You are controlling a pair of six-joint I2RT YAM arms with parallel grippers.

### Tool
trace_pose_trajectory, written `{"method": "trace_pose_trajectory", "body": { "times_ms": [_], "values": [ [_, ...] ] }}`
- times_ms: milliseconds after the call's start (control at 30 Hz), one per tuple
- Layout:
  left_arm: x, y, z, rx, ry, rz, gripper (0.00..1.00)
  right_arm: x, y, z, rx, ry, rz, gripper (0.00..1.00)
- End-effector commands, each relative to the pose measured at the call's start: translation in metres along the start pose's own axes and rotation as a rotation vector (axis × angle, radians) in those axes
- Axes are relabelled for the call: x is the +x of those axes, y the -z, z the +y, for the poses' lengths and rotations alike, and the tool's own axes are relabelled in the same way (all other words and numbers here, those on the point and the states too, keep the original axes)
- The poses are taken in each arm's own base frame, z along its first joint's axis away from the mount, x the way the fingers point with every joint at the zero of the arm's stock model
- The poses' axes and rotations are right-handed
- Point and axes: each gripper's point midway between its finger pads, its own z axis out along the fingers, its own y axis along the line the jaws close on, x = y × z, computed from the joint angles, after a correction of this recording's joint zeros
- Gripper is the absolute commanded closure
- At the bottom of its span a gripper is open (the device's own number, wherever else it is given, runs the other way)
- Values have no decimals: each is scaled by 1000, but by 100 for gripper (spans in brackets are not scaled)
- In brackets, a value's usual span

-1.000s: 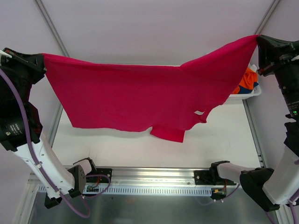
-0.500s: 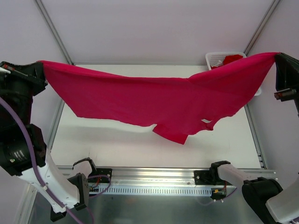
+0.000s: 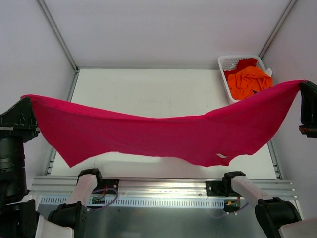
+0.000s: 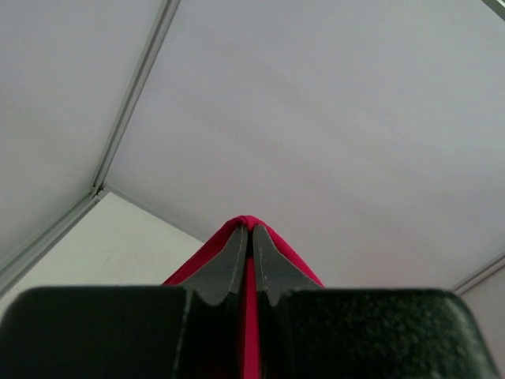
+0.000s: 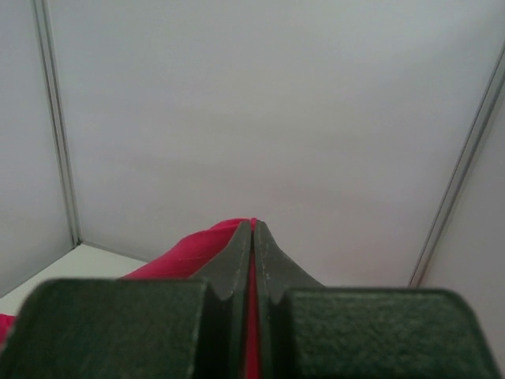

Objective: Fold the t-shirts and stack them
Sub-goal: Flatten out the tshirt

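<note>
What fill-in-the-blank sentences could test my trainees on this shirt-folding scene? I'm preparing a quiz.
1. The magenta t-shirt hangs stretched between ____ pincers.
2. The left pincer is ____ on the cloth.
3. The orange t-shirt lies in the white ____.
4. The basket stands at the table's far ____ corner.

Missing: two; shut; basket; right

Pink shirt [image 3: 163, 134] hangs spread in the air, sagging mid-span, white label near collar. Orange shirt [image 3: 249, 82] and red shirt [image 3: 246, 63] lie crumpled far right.
</note>
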Motion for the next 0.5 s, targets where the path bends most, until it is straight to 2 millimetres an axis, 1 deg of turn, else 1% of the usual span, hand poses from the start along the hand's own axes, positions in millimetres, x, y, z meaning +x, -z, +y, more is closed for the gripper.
{"method": "trace_pose_trajectory", "body": {
  "times_ms": [0,33,67,100,133,167,200,233,267,300,333,367,400,433,467],
  "values": [
    [27,-48,39,-185,-8,82,100,59,-55,-7,10,-51,182,100],
    [36,-57,41,-197,-13,111,100,67,-63,-10,15,-41,203,100],
    [49,-75,45,-213,-24,156,100,85,-76,-12,19,-40,250,100],
    [62,-87,49,-227,-30,197,100,92,-81,-16,33,-34,268,100],
    [69,-97,51,-233,-29,210,100,98,-87,-17,35,-32,280,100],
    [81,-109,56,-249,-32,242,100,111,-94,-18,31,-32,312,100],
    [103,-119,67,-279,-36,294,100,126,-103,-18,27,-39,350,100],
    [114,-126,72,-297,-27,314,100,137,-111,-18,20,-42,368,100],
    [123,-135,77,-306,-20,317,100,153,-119,-18,18,-56,399,100],
    [154,-142,95,-356,-27,379,100,192,-130,-15,5,-76,489,100],
    [166,-148,103,-382,-15,388,100,208,-139,-15,-4,-82,504,100],
    [176,-157,108,-385,-6,383,100,227,-146,-12,-18,-93,533,100],
    [209,-161,126,-428,-13,448,100,268,-148,-7,-39,-118,615,100],
    [226,-167,134,-451,1,477,100,285,-161,-7,-44,-127,611,100],
    [238,-176,139,-453,9,478,100,302,-165,-5,-47,-138,630,100]
  ]
}}
